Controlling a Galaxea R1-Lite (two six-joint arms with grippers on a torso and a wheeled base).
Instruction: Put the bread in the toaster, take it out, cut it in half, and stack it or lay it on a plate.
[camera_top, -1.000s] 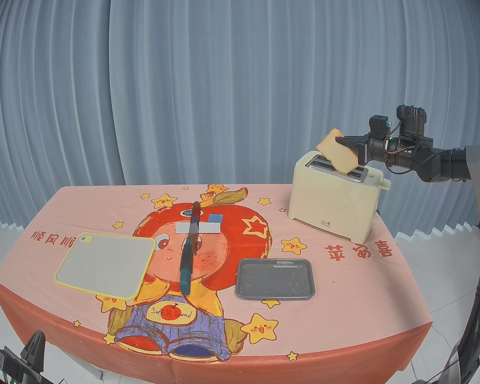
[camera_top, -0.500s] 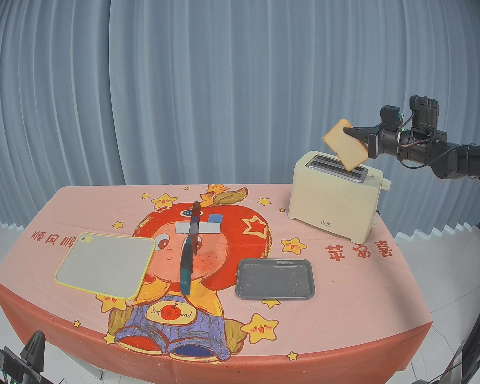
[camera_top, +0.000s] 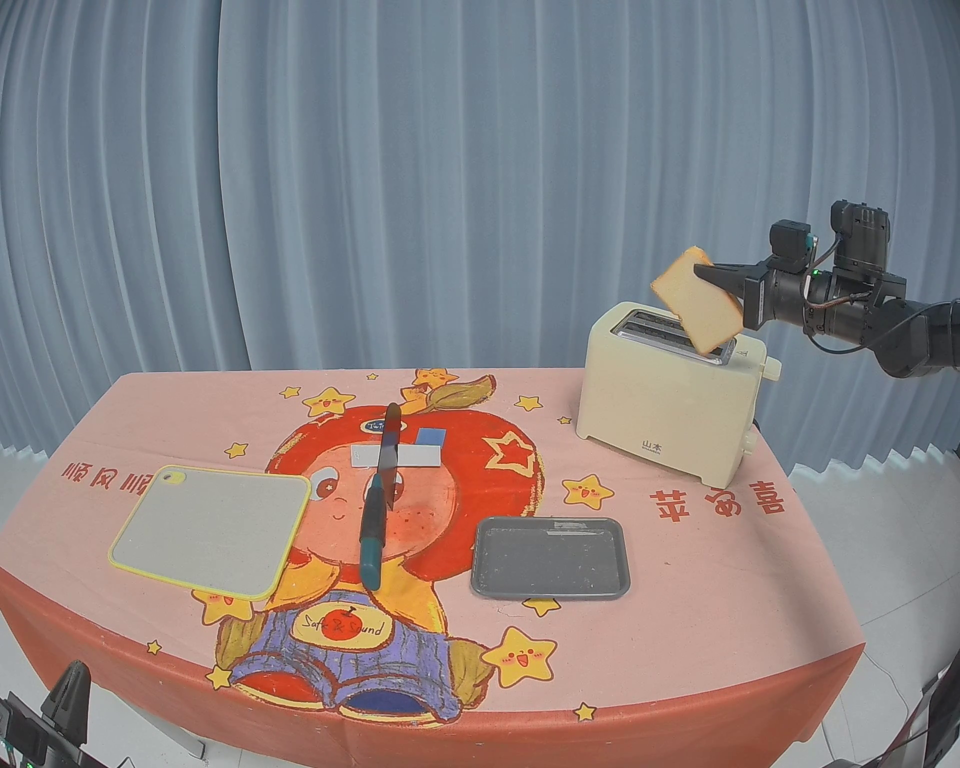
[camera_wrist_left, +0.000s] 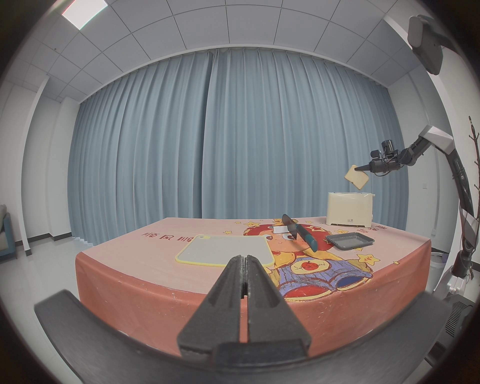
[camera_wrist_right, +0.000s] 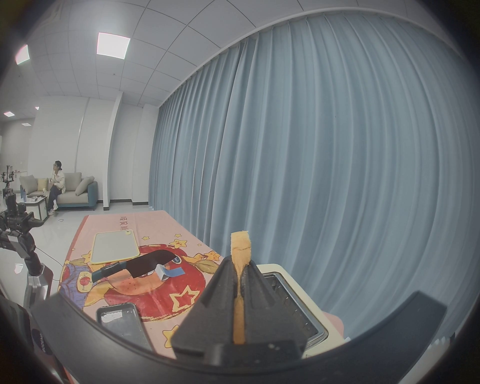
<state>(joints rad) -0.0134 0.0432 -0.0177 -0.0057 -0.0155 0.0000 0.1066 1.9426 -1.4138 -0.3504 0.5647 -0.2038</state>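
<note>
Just above the toaster (camera_top: 660, 405) at the table's (camera_top: 720, 600) far right, the right gripper (camera_top: 715, 277) pinches a tilted slice of bread (camera_top: 695, 300). The left gripper (camera_wrist_left: 244, 280) sits low before the table, jaws pressed together.

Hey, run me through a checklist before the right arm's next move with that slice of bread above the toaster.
1. Right gripper shut on tan bread slice: ok.
2. Slice clear above cream toaster slots: ok.
3. Grey yellow-rimmed cutting board bare: ok.
4. Teal-handled knife lying off the board: ok.
5. Dark grey tray bare: ok.
6. Slice toasted: cannot tell.
</note>
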